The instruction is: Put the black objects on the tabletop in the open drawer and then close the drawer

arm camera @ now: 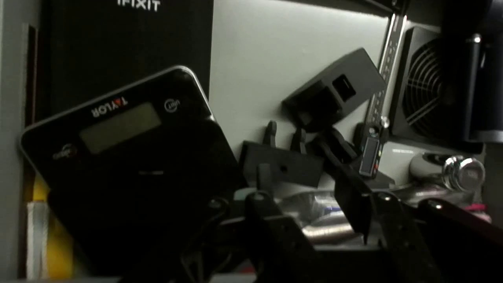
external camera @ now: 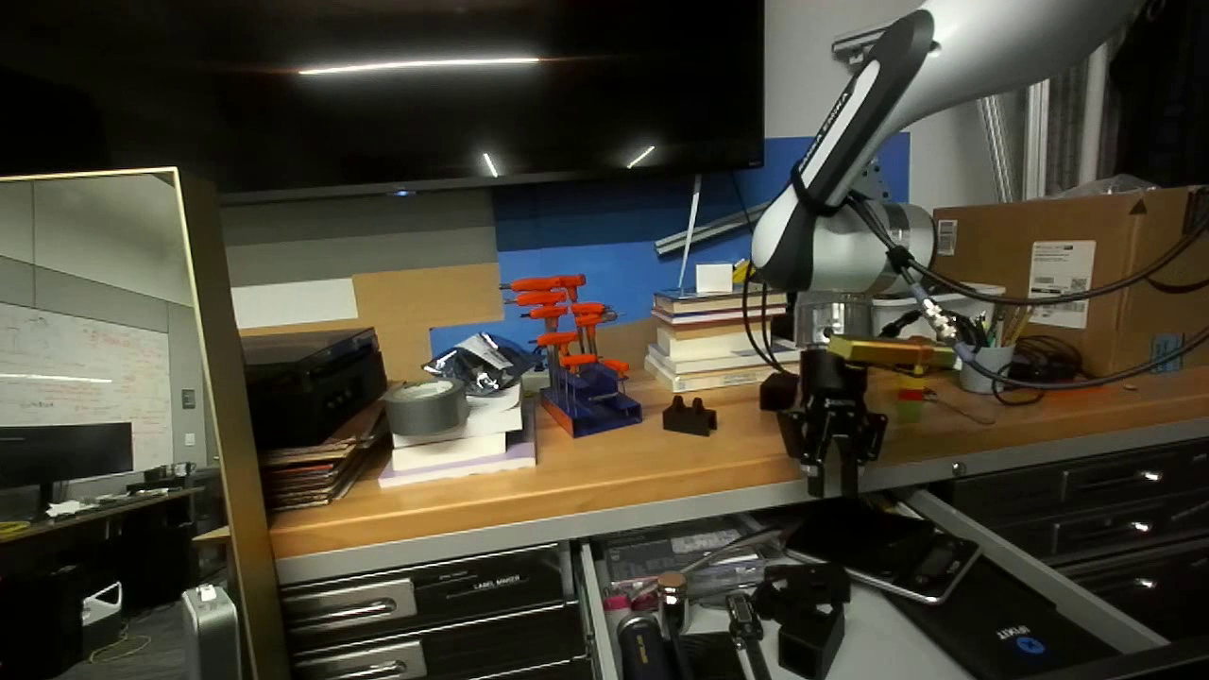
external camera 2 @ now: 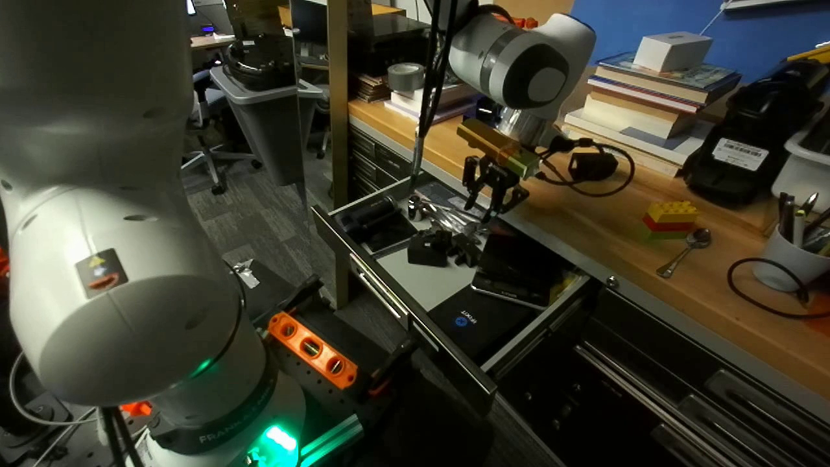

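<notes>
A black two-pronged piece (external camera: 689,417) stands on the wooden tabletop (external camera: 586,480) in an exterior view. A black block (external camera: 779,391) sits near the books; it also shows in an exterior view (external camera 2: 591,167). The drawer (external camera 2: 403,305) is pulled open below the tabletop edge. Inside it lie several black pieces: a block with a square hole (arm camera: 346,88), a two-pronged bracket (arm camera: 283,163) and another dark piece beside them. My gripper (external camera: 832,486) points down over the drawer's back part. Its fingers stand apart with nothing between them; the wrist view shows the gap (arm camera: 308,196).
A black Taylor scale (arm camera: 118,129), an iFixit case (external camera: 1025,614), calipers (arm camera: 371,153) and shiny metal items share the drawer. A book stack (external camera: 718,340), orange hex keys (external camera: 567,316), toy bricks (external camera 2: 671,220) and a spoon (external camera 2: 687,250) stand or lie on the tabletop.
</notes>
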